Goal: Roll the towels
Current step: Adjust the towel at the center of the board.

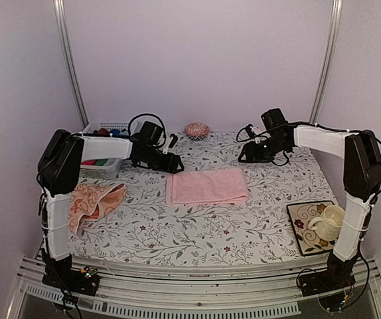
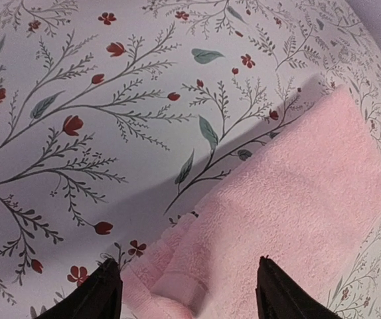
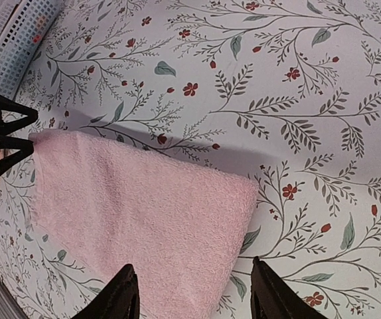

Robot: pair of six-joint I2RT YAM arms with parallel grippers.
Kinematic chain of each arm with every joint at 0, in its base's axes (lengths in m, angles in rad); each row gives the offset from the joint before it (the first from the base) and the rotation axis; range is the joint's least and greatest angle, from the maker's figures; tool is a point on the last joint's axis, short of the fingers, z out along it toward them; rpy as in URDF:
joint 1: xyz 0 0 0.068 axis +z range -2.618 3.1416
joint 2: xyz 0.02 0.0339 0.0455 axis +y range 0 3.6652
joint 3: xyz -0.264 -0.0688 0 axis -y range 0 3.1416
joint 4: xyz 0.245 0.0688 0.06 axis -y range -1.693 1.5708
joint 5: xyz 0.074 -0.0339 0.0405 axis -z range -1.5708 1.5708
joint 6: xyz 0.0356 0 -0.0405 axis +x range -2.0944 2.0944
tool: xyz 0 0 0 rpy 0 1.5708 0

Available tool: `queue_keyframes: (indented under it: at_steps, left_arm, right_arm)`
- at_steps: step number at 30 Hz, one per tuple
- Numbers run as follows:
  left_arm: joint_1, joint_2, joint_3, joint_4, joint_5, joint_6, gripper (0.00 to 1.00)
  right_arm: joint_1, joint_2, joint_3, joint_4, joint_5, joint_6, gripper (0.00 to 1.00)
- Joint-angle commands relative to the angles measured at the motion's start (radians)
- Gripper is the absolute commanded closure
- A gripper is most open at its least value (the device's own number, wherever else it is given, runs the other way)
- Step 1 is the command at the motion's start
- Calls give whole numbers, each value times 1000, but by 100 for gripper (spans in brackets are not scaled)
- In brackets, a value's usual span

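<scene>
Starting nearest the bases: peach patterned towel (image 1: pixel 95 201) crumpled in a heap at L edge of tablecloth (image 1: pixel 177 232), well apart from both grippers. Mug (image 1: pixel 328 222) on a floral tile (image 1: pixel 300 212) at near R.

Mid-table: pink towel (image 1: pixel 207 186) lying flat and folded, roughly rectangular, long side across the table. Judging by terry nap and soft rounded edges: light, limp, no stiffness, prob. grippy on the cloth. Likely to sag or unfold if taken by one layer only. Best hold prob. at the two far corners, pinching all layers, then turning that edge over toward the near side.

L gripper (image 2: pixel 187 276) over far-L corner, fingers apart, corner lying between them; contact w/ fabric not clear. R gripper (image 3: pixel 192 269) over far-R corner, fingers likewise apart, nothing clamped.

Farther back: white basket (image 1: pixel 121 124) w/ bright rolled cloths (image 1: pixel 104 132), partly blocked by L arm (image 1: pixel 104 147). Small round pinkish obj. (image 1: pixel 196 129) at far edge, too small to identify.

No. of layers in pink towel not readable. Fingers cut off at bottom of both wrist views.
</scene>
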Motion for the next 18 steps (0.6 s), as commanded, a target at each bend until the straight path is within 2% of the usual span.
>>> queue_keyframes:
  at_steps: [1, 5, 14, 18]
  left_arm:
    - [17, 11, -6, -21, 15, -5, 32]
    - [25, 15, -9, -19, 29, -16, 39]
    - [35, 37, -12, -22, 71, -16, 41]
    - [37, 54, -6, -23, 98, -14, 47]
  right_arm:
    - [1, -15, 9, 9, -13, 0, 42]
    - [1, -5, 21, 3, -15, -2, 42]
    - [1, -1, 22, 0, -16, -8, 42]
    - [1, 1, 23, -2, -16, -7, 42]
